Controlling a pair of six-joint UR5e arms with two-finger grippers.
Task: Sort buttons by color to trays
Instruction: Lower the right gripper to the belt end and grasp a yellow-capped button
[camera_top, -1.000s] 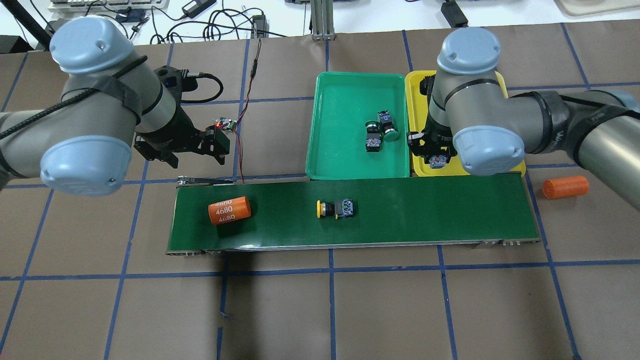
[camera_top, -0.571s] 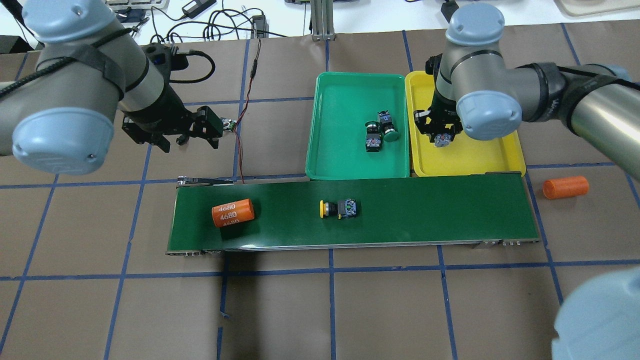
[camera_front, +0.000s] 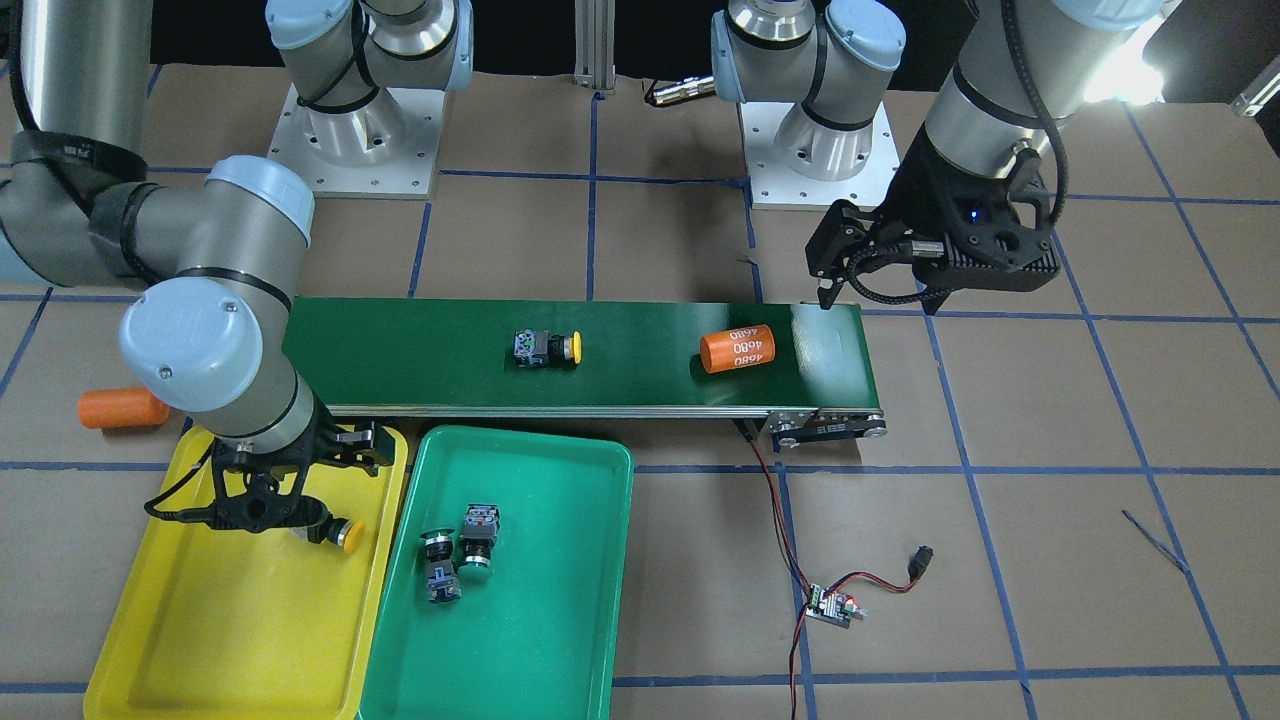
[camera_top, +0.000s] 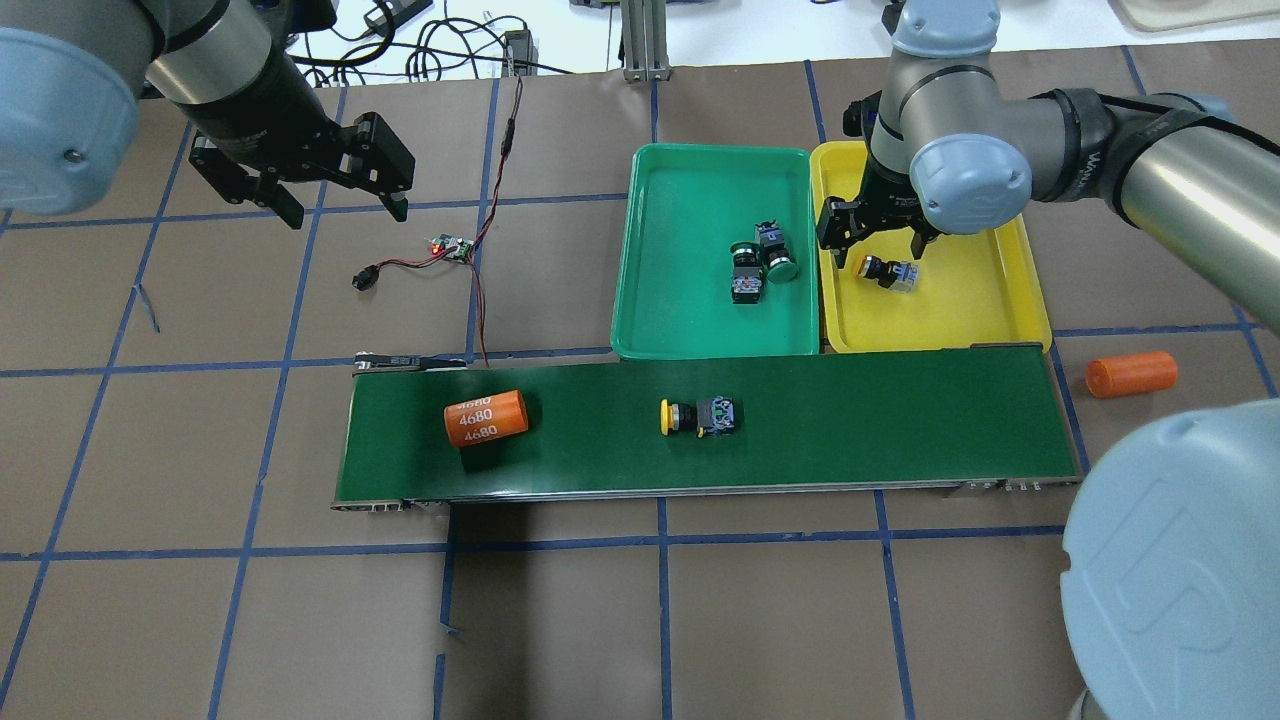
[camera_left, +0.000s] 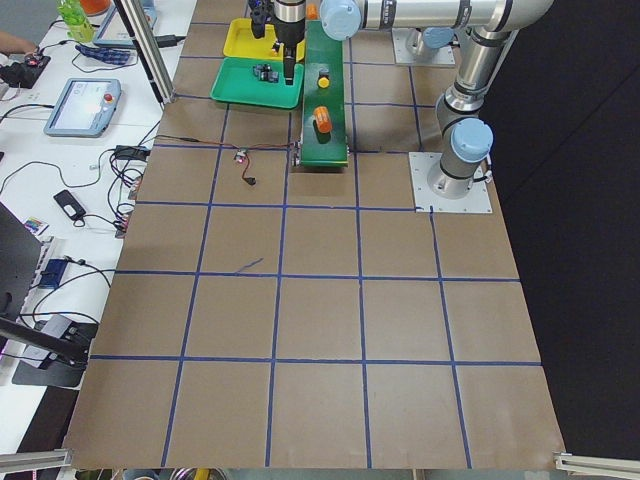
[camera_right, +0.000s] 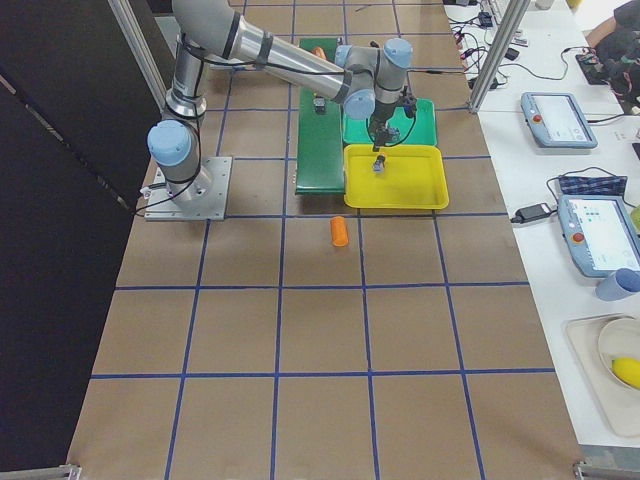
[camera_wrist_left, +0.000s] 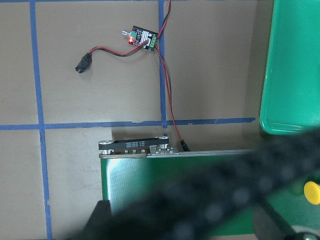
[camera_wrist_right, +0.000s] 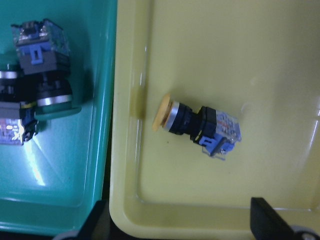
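Now the right gripper (camera_top: 872, 243), jaws wide and empty above the yellow-capped black push-button (camera_top: 885, 272) in the bright yellow plastic tray (camera_top: 990, 300), should rise straight, not nudging it.

The left arm (camera_top: 205, 40) and right arm (camera_top: 1180, 190) are silver-grey tubes with pale blue joint caps (camera_top: 965, 185), black cables (camera_front: 1037, 100) strapped on, and bolted square base plates (camera_front: 300, 160). The left claw (camera_top: 345, 200) and right claw (camera_top: 872, 240) are black.

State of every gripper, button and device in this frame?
Left gripper: open, empty.
Right gripper: open, above yellow tray.
First yellow button: unheld, on its side in that tray.
Second yellow button: on its side on belt, unsorted.
Green buttons: touching, in green tray.
Circuit board: red light on.
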